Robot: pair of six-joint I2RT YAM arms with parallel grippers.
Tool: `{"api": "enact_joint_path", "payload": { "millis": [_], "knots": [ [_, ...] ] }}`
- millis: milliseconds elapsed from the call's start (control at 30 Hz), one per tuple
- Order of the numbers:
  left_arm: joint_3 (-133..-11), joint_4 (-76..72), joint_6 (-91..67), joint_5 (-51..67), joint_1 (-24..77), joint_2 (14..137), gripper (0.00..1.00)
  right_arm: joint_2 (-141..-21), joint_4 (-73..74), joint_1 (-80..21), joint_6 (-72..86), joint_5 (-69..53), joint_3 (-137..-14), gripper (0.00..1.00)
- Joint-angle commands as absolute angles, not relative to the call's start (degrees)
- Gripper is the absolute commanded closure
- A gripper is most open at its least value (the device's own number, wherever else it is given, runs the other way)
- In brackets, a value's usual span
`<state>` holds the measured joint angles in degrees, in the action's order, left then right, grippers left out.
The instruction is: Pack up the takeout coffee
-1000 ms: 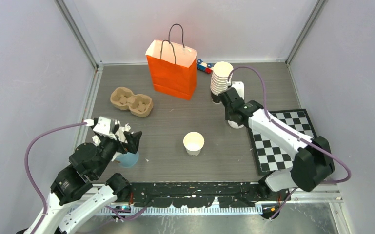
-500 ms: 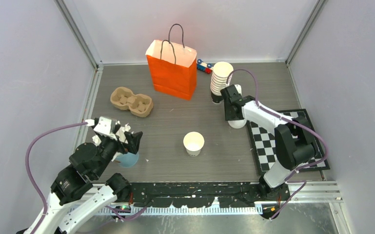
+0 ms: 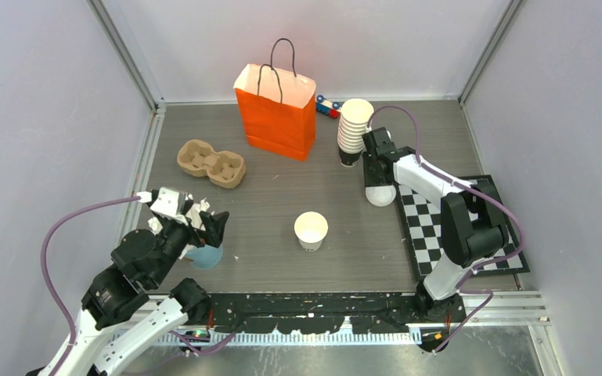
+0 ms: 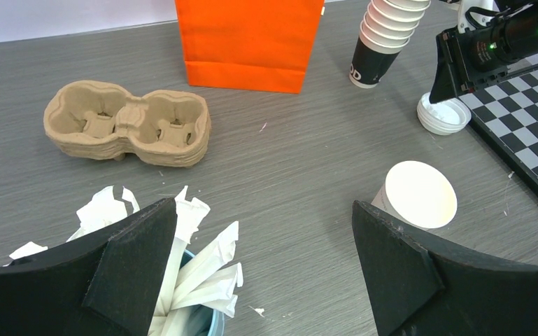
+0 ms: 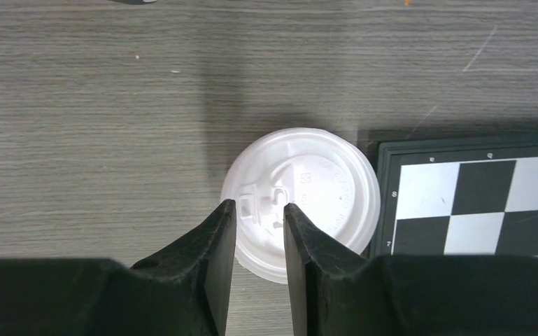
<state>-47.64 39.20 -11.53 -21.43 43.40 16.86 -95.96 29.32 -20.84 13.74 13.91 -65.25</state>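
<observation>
White lids (image 5: 325, 210) stacked: your right pincer (image 5: 259, 208), barely parted, empty, may snag several; left pincer (image 4: 264, 206) wide, empty.

Top view: high behind the arm bases, looking down the whole bench (image 3: 266, 211) to the orange bag (image 3: 276, 117).
Left wrist view: raised, well above the bench, facing the bag past the left claw (image 4: 262, 210).
Right wrist view: straight down, very near, on white lids (image 5: 322, 182) right of the bag.
Shared: all three show the lids.
</observation>
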Motion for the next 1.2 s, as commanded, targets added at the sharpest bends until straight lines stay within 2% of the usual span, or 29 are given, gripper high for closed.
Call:
{"api": "enact_joint_path", "payload": {
  "millis": [0, 300, 567, 1000, 1167],
  "knots": [
    [-47.64, 36.05, -10.82, -21.44, 43.51, 16.99, 0.02, -97.2, 28.21, -20.91, 12.74, 10.69, -68.42, 0.64],
    [-47.81, 36.21, -10.72, -21.45, 43.51, 17.55, 0.02, -100.49, 28.74, -20.91, 12.56, 9.59, -69.42, 0.71],
    [-47.72, 36.16, -10.71, -21.58, 43.51, 17.31, 0.02, -100.26, 29.26, -20.91, 12.61, 9.22, -69.4, 0.82],
    [-47.72, 36.13, -10.81, -21.55, 43.51, 17.15, 0.02, -94.75, 32.26, -20.92, 14.24, 8.79, -66.76, 0.76],
    [-47.77, 36.12, -10.9, -21.53, 43.51, 17.37, 0.02, -91.4, 33.71, -20.83, 16.77, 13.43, -66.2, 0.76]
  ]
}}
